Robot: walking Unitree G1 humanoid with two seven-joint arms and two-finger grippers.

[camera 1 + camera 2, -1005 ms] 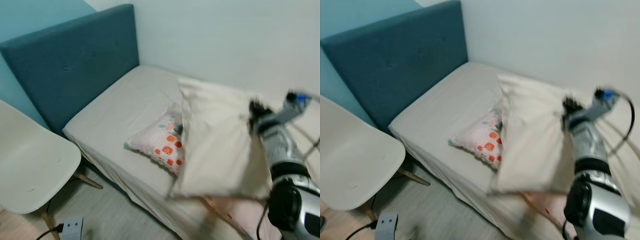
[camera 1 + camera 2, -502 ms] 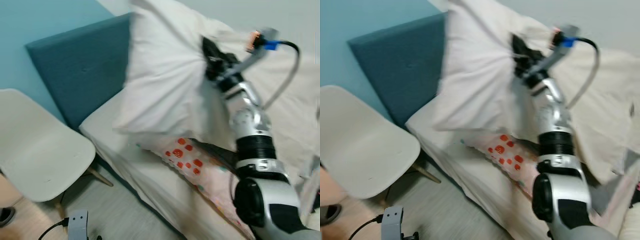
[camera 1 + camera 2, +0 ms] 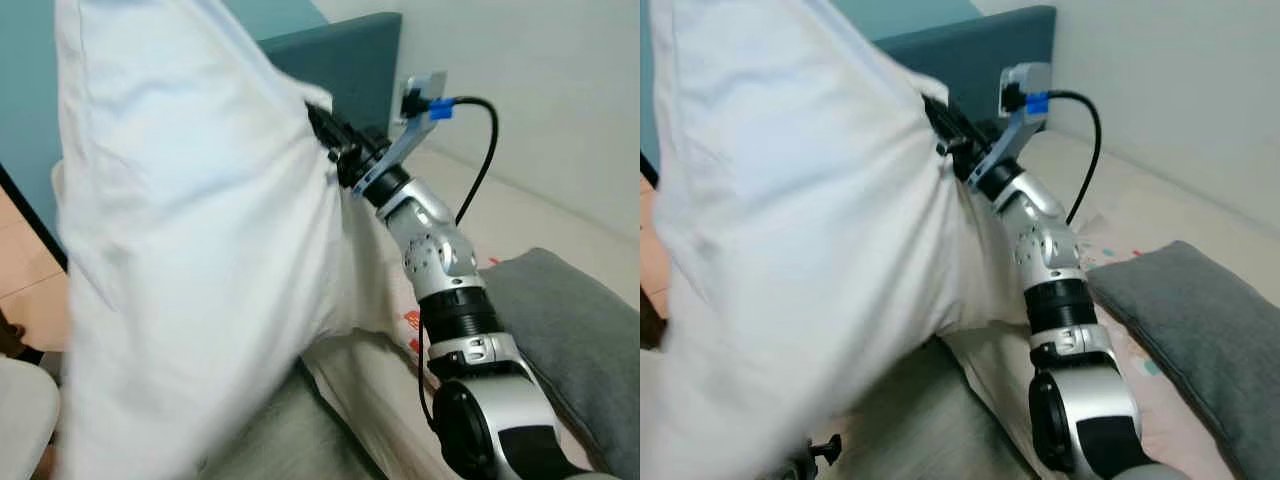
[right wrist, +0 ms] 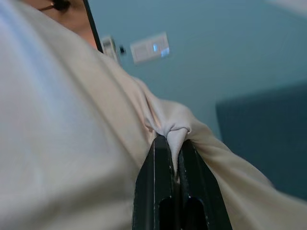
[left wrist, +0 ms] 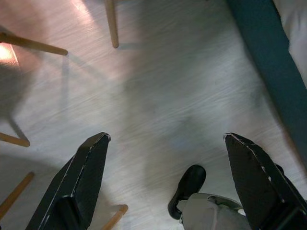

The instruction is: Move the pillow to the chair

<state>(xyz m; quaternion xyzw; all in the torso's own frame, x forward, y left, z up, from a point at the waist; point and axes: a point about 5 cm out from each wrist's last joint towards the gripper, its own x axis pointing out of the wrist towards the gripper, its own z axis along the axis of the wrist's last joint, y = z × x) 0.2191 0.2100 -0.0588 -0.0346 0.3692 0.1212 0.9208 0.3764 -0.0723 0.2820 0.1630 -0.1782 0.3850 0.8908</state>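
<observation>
**Pillow held aloft beside the bed**

The white pillow (image 3: 190,250) hung in the air, covering the left half of the head view, its lower edge blurred. Behind it ran the teal headboard (image 3: 980,50). A grey cushion (image 3: 1185,330) lay on the bed. The right gripper (image 4: 173,158) was pinched tight on a fold of pillow fabric. The left gripper (image 5: 165,177) hung with fingers apart over bare wood floor (image 5: 158,91).

On the bed (image 3: 520,215), a grey cushion (image 3: 570,330) lies well apart from the blue headboard (image 3: 350,60), sheet bare between them.
</observation>
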